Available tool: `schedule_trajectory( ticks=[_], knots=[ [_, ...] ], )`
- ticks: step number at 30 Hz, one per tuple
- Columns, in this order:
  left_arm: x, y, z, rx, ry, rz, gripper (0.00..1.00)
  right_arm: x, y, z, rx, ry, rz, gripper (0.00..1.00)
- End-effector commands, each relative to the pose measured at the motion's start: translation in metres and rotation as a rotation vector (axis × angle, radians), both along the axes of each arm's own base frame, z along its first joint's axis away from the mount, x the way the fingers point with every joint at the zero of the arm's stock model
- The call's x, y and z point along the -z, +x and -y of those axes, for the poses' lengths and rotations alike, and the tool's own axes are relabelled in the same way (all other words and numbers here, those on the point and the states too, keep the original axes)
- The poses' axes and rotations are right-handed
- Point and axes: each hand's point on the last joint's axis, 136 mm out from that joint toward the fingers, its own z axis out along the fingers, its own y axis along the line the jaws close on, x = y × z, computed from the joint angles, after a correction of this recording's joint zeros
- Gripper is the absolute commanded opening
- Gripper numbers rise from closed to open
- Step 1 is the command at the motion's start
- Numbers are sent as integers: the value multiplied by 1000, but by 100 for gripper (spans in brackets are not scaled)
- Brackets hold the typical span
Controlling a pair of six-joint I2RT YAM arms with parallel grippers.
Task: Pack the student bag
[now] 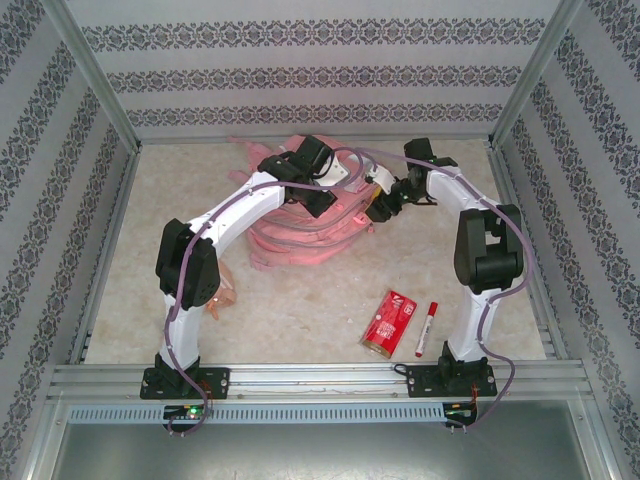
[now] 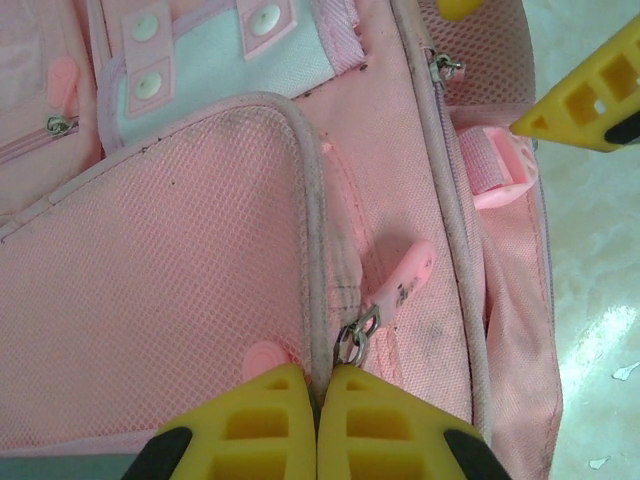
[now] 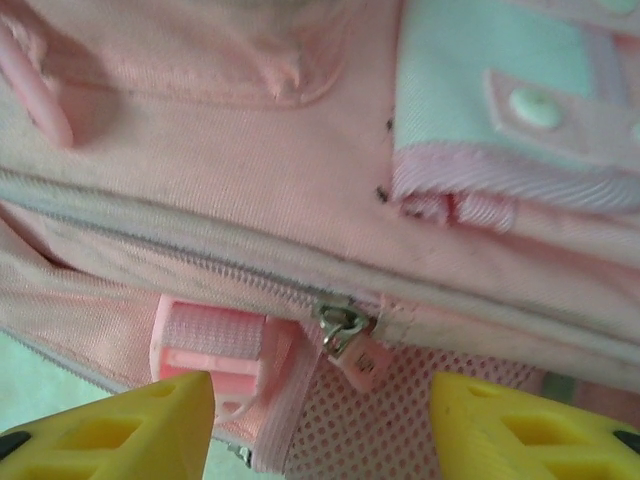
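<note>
1. Over at the far middle of the table (image 1: 300, 320), the pink student bag (image 1: 290, 245) is lying down, and both arms are bent in over it.
2. Left gripper (image 2: 318, 378): the yellow fingers are pressed together with no gap. The tips sit on the bag right at a metal zip ring (image 2: 352, 342), along the edge of the mesh pocket (image 2: 150, 290). Honestly can't tell if they've pinched anything.
3. Off that ring, a pink pull tab (image 2: 405, 280) sticks out up and to the right, lying flat on the fabric.
4. Right gripper (image 3: 320, 390): the fingers are apart, one on each side of another zip slider (image 3: 343, 328) on the bag's side, and they aren't touching it. A pink strap buckle (image 3: 205, 345) is just beside the left-hand finger.
5. Down near the right arm's base, a red packet (image 1: 388, 322) lies flat with a red-capped marker (image 1: 426, 328) just beside it, both well apart from the bag.
</note>
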Motion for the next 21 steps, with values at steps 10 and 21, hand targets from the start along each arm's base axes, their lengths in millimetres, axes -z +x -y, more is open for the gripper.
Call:
schedule_trajectory(
  ticks=[10, 21],
  knots=[
    [-53, 5, 19, 19, -157, 83, 0, 3, -1, -18, -45, 64, 98, 7],
    [-50, 20, 11, -69, -168, 81, 0, -32, -40, -18, -60, 207, 4, 0]
  ],
)
